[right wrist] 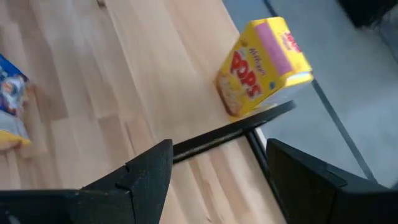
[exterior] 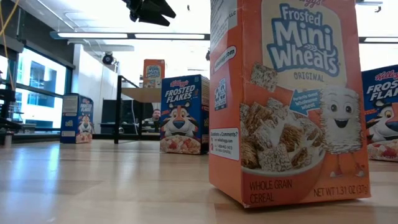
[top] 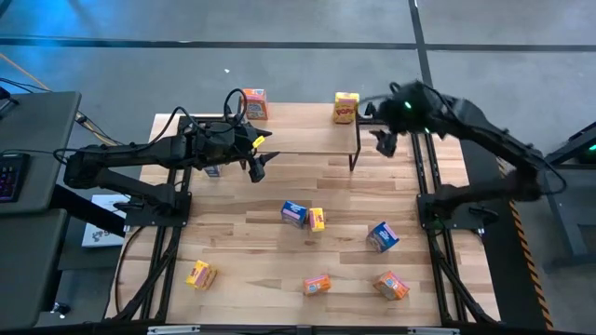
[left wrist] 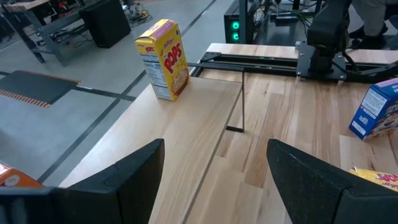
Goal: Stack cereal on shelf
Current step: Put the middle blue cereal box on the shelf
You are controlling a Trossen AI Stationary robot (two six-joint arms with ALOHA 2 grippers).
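Two cereal boxes are already stood upright on the shelf (top: 298,140), an orange box (top: 254,103) at its left end and a yellow box (top: 346,108) at its right end, presumably so the middle is kept free for more. The left gripper (top: 257,160) is held over the shelf's front edge and the right gripper (top: 384,141) just off its right end, each with jaws parted and nothing between them, apparently ready for another pick. Seven more boxes, among them a blue one (top: 383,236), are left scattered on the table (top: 242,242) in front.
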